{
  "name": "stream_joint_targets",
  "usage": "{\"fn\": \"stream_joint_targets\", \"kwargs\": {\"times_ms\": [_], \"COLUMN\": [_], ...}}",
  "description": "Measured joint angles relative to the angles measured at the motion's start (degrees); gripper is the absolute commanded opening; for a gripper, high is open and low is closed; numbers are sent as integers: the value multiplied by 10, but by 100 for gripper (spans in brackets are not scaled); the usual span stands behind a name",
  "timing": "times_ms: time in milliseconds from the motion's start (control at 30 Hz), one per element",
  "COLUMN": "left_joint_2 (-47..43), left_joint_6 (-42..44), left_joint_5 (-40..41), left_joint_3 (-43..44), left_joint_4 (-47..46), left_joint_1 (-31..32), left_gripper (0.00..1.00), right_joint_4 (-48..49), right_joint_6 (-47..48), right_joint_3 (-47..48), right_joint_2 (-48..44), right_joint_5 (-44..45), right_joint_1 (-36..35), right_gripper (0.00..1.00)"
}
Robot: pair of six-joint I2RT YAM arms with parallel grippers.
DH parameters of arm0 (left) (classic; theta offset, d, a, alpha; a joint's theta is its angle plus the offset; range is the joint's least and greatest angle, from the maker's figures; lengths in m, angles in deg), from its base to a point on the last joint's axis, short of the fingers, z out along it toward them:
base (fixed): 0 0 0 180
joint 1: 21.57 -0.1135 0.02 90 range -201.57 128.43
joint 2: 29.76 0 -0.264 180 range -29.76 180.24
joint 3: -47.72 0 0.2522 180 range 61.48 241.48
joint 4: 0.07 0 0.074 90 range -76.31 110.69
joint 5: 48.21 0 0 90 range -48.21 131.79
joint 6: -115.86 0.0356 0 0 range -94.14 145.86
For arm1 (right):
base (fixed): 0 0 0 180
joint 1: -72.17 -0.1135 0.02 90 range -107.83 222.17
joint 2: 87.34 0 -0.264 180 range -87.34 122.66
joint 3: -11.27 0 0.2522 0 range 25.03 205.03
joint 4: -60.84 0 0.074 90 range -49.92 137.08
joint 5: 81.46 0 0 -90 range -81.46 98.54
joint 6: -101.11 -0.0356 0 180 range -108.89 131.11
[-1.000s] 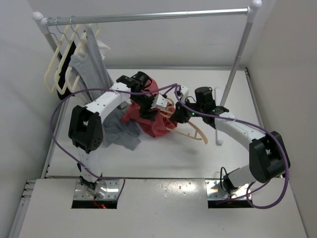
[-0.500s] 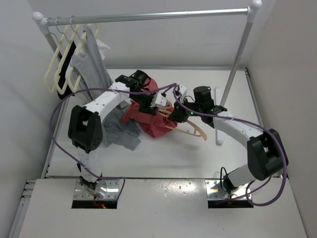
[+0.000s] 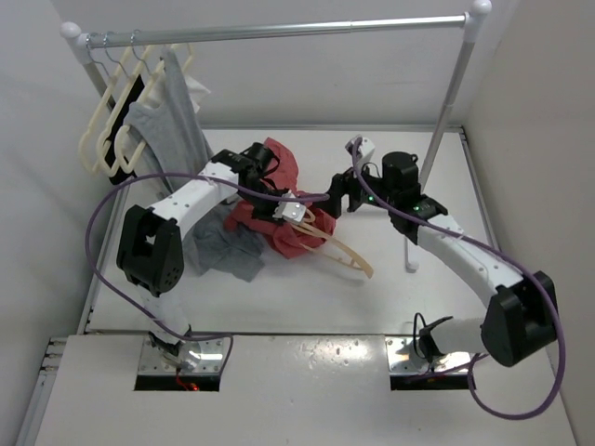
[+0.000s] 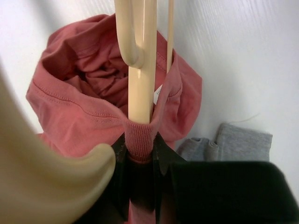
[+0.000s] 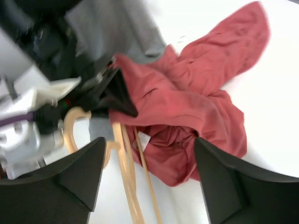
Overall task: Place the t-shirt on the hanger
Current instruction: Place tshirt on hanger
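Observation:
The coral-red t-shirt (image 3: 270, 181) lies bunched mid-table, and the tan-orange hanger (image 3: 346, 253) runs out of it toward the lower right. My left gripper (image 3: 296, 214) is shut on the t-shirt's ribbed collar (image 4: 139, 137), with the hanger's neck (image 4: 141, 70) rising straight out of the pinched fold. My right gripper (image 3: 340, 197) hovers to the right of the pile, open and holding nothing. In the right wrist view its black fingers (image 5: 77, 179) frame the t-shirt (image 5: 187, 102) and the hanger (image 5: 125, 177) below.
A clothes rail (image 3: 279, 31) spans the back, with cream hangers (image 3: 105, 130) and a hanging grey garment (image 3: 172, 116) at its left end. Its right post (image 3: 437, 139) stands just behind my right arm. Another grey garment (image 3: 228, 251) lies left of the t-shirt.
My right gripper has opened, let go of the hanger and drawn back up. The left gripper has closed on the collar, and the hanger has swung down and a little to the left.

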Motion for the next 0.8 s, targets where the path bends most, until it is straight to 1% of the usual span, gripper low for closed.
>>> {"fn": "stream_joint_targets", "kwargs": {"times_ms": [33, 67, 100, 133, 233, 333, 467, 633, 767, 800], "left_joint_2": [0, 0, 0, 0, 0, -1, -4, -9, -10, -10], "left_joint_6": [4, 8, 11, 13, 16, 16, 16, 12, -2, -5], "left_joint_5": [2, 3, 4, 4, 3, 3, 3, 3, 4, 4], "left_joint_3": [-2, -3, -3, -3, -3, -3, -9, -12, -12, -12], "left_joint_4": [2, 2, 3, 3, 3, 3, 1, -3, -15, -17], "left_joint_1": [0, 0, 0, 0, 0, 0, 0, 0, 0, 0], "left_gripper": [0, 0, 0, 0, 0, 0, 0, 0, 0, 0], "right_joint_4": [1, -3, -8, -24, -70, -97, -128, -123, -124, -124], "right_joint_6": [-13, -27, -35, -45, -69, -99, -135, -151, -150, -150], "right_joint_3": [1, 5, 10, 23, 69, 69, 49, 57, 68, 70], "right_joint_2": [-7, -9, -1, 17, 110, 183, 219, 239, 273, 280], "right_joint_5": [18, 35, 48, 59, 81, 89, 111, 110, 102, 98], "right_joint_1": [0, 0, 0, 0, 0, 1, 1, -2, -3, -4], "right_gripper": [66, 53, 49, 48, 48, 53, 54, 54, 46, 42]}}
